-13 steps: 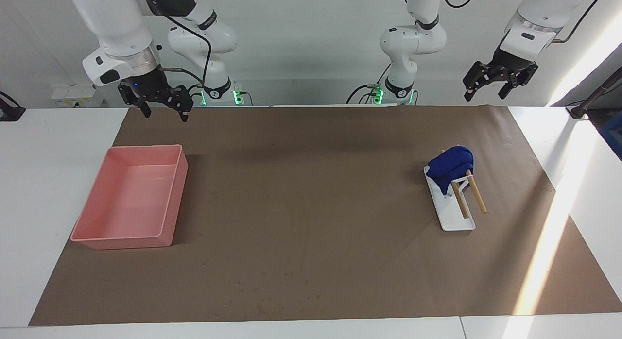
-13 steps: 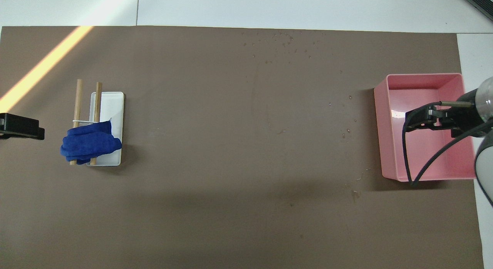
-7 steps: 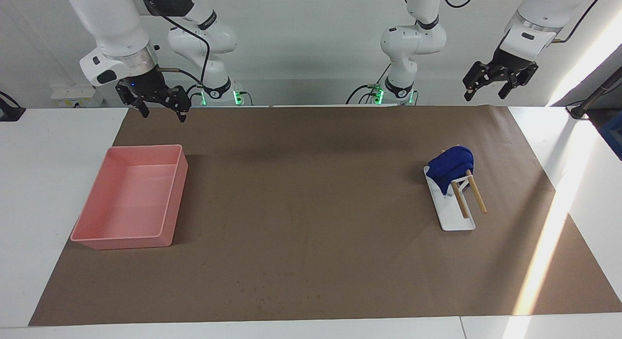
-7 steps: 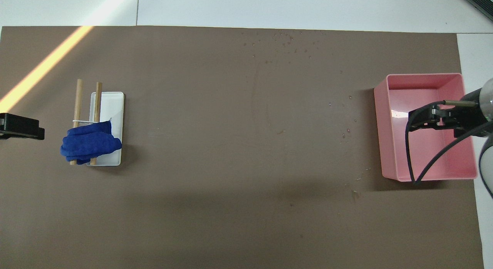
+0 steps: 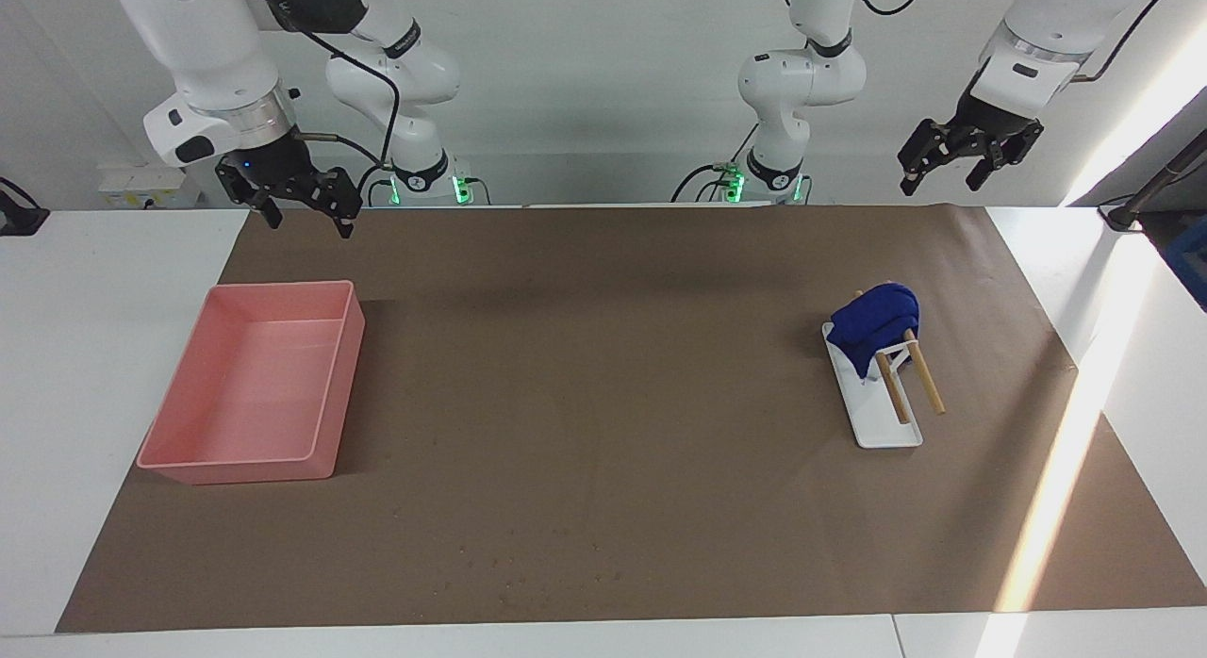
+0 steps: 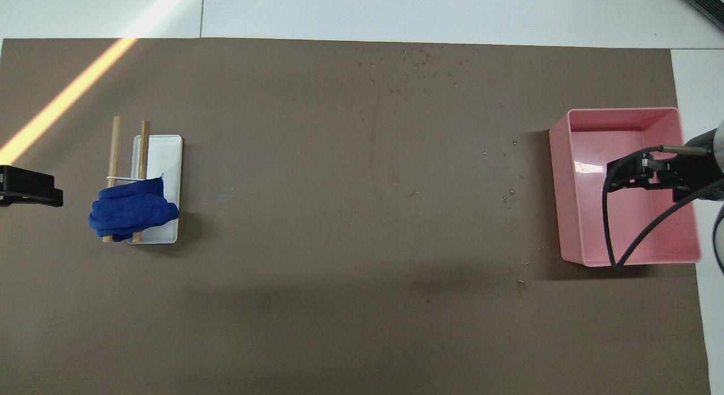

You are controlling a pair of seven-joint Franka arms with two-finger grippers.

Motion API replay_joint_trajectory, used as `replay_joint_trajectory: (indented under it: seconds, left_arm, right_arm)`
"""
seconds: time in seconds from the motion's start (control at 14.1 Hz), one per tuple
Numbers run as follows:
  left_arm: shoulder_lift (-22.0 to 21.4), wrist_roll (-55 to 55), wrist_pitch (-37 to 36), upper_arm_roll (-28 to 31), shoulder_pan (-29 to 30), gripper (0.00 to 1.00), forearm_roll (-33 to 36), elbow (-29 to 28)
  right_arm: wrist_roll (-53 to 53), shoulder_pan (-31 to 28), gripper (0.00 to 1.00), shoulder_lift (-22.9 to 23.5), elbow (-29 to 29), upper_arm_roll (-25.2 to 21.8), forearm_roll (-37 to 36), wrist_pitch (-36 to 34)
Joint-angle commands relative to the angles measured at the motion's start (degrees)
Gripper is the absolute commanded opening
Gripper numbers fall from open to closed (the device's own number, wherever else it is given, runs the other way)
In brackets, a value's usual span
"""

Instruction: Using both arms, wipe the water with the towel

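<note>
Royal-blue cloth is what matters here: the towel [image 5: 875, 323] is sitting bunched over a small wooden rack [image 5: 907, 373] on a white tray [image 5: 872, 403] toward the left arm's end of the table, with the rack's rods pointing away from the robots. The left gripper [image 5: 968, 158] is hanging with fingers spread over the mat's edge at that end, so I judge it the nearer one. The right gripper [image 5: 290, 192], fingers also spread and holding nothing, is hanging by the pink tray [image 5: 247, 465], well apart from the towel.
</note>
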Motion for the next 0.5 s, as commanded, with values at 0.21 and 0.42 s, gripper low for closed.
replay_joint_trajectory:
  seconds: [0.21,0.42]
  left_arm:
    - [-6.5,-24.7,6.5,0.3,-0.6,1.00,-0.3,-11.5]
    - [-9.3,-36.0,11.7,0.3,0.0,1.00,-0.4,-17.9]
  right_arm:
    - [-1.3,-0.5,1.00,-1.7,-1.9,0.1,-0.2,0.7]
    - [-1.2,-0.5,1.00,-1.7,-1.9,0.1,-0.2,0.7]
